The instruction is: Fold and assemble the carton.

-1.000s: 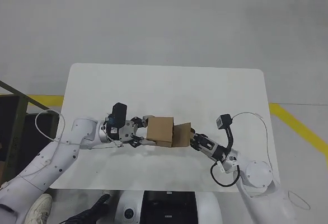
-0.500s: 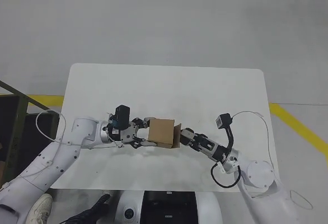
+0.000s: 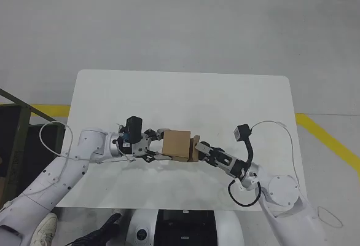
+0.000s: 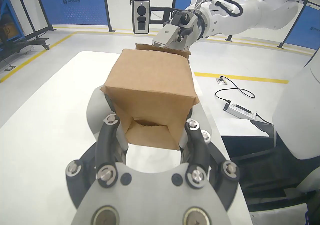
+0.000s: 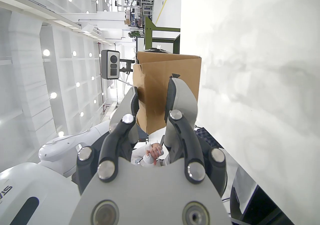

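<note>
A brown carton (image 3: 177, 143) is held well above the white table (image 3: 241, 104), near its front middle. My left gripper (image 3: 155, 147) is shut on its left end, one finger on each side wall (image 4: 147, 105). In the left wrist view the carton (image 4: 152, 78) has its near end folded inward with a small gap. My right gripper (image 3: 198, 149) is at the opposite end, open, its fingers (image 5: 175, 93) pressed against the end flap of the carton (image 5: 155, 70). In the left wrist view the right gripper (image 4: 170, 40) sits on top of the far flap.
A dark green cart (image 3: 5, 144) with cardboard pieces stands left of the table. Yellow floor tape (image 3: 333, 144) runs to the right. A power brick with cable (image 4: 240, 110) lies on the floor. The table's back half is bare.
My right gripper moved left and pushed the carton's right flap from sticking out to folded against the box. The left gripper stayed nearly still with the carton.
</note>
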Available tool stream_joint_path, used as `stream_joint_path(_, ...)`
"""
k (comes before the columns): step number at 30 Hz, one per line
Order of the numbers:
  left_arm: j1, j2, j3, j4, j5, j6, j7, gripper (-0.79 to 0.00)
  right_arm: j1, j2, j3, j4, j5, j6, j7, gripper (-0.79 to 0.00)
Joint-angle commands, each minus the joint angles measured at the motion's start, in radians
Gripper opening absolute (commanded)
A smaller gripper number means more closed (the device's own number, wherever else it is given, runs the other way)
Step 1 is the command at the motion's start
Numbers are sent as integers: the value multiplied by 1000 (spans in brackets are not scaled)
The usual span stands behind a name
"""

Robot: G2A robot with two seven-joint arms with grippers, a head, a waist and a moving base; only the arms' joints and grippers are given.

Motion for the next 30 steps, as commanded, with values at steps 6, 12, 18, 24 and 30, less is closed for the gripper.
stream_joint_path(6,4,-6,-9,1,7,-3,3,-520,5,3,-8,-6,-20,13,-25,-603)
stream_joint_path(12,7,-11,-14,4,14,-3,-1,-520,10,4,-17,-19,-50,30,-56,-588)
stream_joint_path(18,9,-15,-16,1,24,-3,-9,-526,8,6,-18,-36,-65,49,-88,-606)
stream_joint_path(24,14,-20,-24,-5,35,1,-9,-539,-2,9,-25,-66,-123,83,-121,-634)
stream_joint_path(30,21,-24,-33,-8,41,-1,-5,-545,-10,9,-30,-75,-143,111,-165,-677)
